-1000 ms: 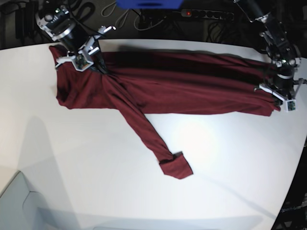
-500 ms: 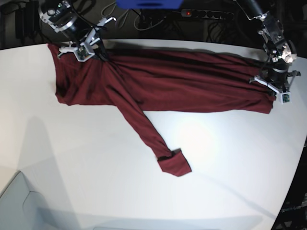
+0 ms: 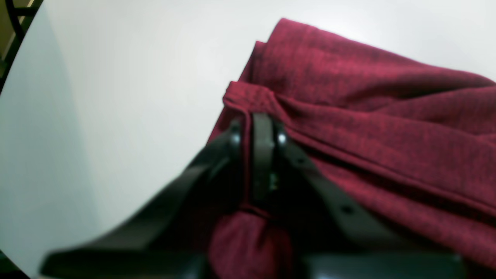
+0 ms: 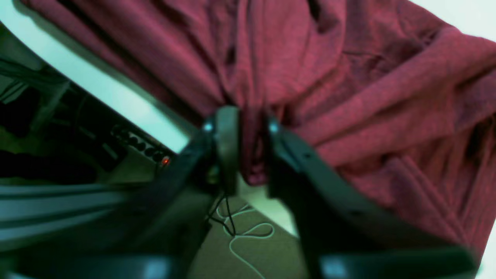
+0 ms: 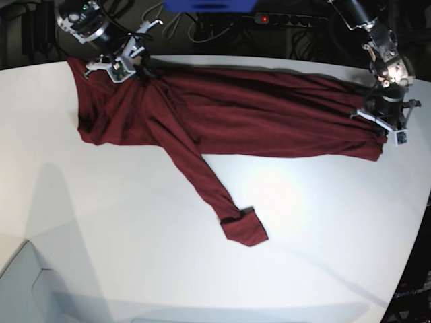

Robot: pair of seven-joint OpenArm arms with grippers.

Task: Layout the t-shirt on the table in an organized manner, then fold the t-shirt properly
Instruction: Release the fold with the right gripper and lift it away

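Note:
The dark maroon t-shirt (image 5: 249, 114) lies stretched along the far side of the white table (image 5: 135, 235), with one long sleeve (image 5: 215, 195) trailing toward the front. My left gripper (image 5: 380, 124) at the far right is shut on the shirt's edge (image 3: 248, 97); in the left wrist view its tips (image 3: 257, 130) pinch a fold. My right gripper (image 5: 138, 67) at the far left is opening around bunched cloth (image 4: 252, 162) near the table's back edge; the right wrist view shows its tips (image 4: 242, 126) on either side of it.
A power strip with a red light (image 5: 266, 18) and cables (image 4: 240, 228) lie on the floor behind the table. The table's curved edge (image 5: 417, 222) runs down the right. A blue object (image 5: 209, 5) sits at the top.
Both grippers have pulled the shirt toward the table's back edge and stretched it. The right gripper moved down and back, the left gripper moved back too. The sleeve shifted slightly.

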